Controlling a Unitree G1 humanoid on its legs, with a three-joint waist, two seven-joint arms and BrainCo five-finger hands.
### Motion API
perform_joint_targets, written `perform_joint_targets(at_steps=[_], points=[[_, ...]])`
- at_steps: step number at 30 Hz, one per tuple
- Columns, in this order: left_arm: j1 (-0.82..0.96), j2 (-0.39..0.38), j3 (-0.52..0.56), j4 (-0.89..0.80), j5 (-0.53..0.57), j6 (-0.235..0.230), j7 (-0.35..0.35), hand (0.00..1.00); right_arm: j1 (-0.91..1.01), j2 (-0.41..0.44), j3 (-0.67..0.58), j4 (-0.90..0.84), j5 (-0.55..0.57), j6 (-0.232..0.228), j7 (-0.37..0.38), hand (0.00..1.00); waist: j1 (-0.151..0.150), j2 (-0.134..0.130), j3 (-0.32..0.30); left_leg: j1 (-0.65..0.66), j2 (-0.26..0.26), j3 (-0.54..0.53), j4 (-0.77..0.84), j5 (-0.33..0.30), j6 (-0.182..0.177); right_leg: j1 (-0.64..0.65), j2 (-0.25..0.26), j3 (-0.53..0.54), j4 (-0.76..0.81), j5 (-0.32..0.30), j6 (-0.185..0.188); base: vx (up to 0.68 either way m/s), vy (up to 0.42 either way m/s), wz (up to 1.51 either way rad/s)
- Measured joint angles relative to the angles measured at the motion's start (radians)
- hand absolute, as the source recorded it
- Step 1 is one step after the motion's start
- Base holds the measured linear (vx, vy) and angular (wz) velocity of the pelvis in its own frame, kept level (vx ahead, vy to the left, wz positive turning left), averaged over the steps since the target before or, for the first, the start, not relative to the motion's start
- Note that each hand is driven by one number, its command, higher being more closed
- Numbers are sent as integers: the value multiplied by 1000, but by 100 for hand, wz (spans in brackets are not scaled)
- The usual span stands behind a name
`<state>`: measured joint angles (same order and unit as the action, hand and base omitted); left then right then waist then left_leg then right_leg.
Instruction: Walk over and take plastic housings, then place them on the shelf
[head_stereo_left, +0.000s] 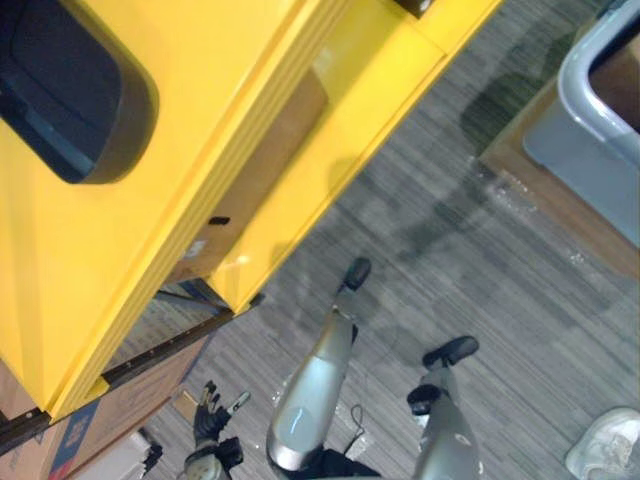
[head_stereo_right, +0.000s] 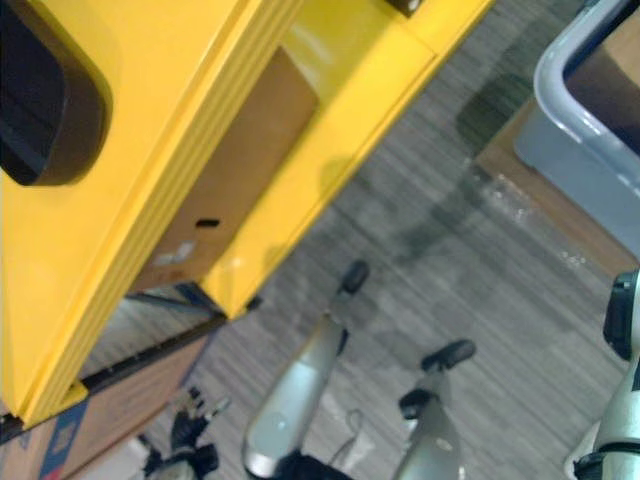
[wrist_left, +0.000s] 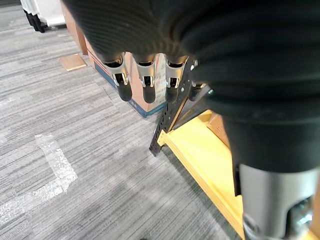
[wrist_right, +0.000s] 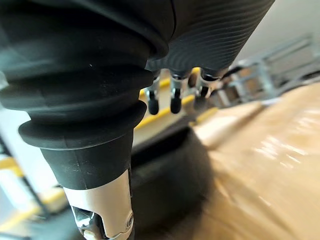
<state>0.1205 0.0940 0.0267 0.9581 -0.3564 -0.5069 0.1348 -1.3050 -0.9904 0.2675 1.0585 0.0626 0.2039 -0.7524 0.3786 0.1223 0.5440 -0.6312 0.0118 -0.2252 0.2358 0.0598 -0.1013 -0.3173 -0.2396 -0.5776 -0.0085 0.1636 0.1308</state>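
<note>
A dark plastic housing (head_stereo_left: 70, 100) with a rounded rim lies on the yellow shelf (head_stereo_left: 150, 230) at the upper left, also as the housing (head_stereo_right: 40, 110) in the right eye view. My left hand (head_stereo_left: 210, 412) hangs low beside the shelf's front corner, its fingers (wrist_left: 145, 85) straight and holding nothing. My right hand (wrist_right: 172, 97) has relaxed fingers with nothing in them; past them shows a blurred dark rounded shape (wrist_right: 170, 170), and I cannot tell what it is. My right arm (head_stereo_right: 620, 400) rises at the right edge.
A cardboard box (head_stereo_left: 260, 170) sits on a lower shelf level. Another box (head_stereo_left: 60, 440) stands on the carpet by the shelf's black post (wrist_left: 165, 125). A grey bin (head_stereo_left: 600, 90) rests on a brown board at the upper right. A person's white shoe (head_stereo_left: 605, 445) is at the lower right.
</note>
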Motion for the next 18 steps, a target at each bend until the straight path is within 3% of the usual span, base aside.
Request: perform_joint_targets(at_steps=[1,4,8,11,15,18], points=[[1,3,0,0,0,0,0,0,13,0,0,-24,0,-16,-3,0,-5,-7,0,2,2,2,0,0,0,0,1,2,0,0,-1,-86,34,-12],[31,22,24,-29,-1,5,1,0,78,1,-13,-146,5,-117,-19,0,-37,-63,-2,4,14,14,0,-1,-1,-9,2,8,2,-4,-6,-94,38,-15],[46,29,38,-44,-26,29,1,0,110,4,-32,-197,64,-150,-28,0,-73,-102,-3,14,16,21,-2,0,-1,-3,2,14,2,-3,-5,-58,32,-4],[46,35,36,-44,-31,30,2,0,103,17,-29,-168,146,-138,-9,0,-68,-102,-3,36,19,27,-22,6,-6,6,2,21,0,-2,-5,-61,28,-6],[46,46,29,-40,-30,30,5,0,37,47,4,-1,201,-68,12,0,-37,-101,-4,40,30,23,-42,16,-14,5,15,18,-10,3,-8,-55,1,-2],[46,45,23,-30,-30,30,9,0,-26,46,2,96,243,-39,12,0,-30,-99,-5,40,30,7,-63,30,-17,9,18,2,-17,3,-8,-25,-1,15]])
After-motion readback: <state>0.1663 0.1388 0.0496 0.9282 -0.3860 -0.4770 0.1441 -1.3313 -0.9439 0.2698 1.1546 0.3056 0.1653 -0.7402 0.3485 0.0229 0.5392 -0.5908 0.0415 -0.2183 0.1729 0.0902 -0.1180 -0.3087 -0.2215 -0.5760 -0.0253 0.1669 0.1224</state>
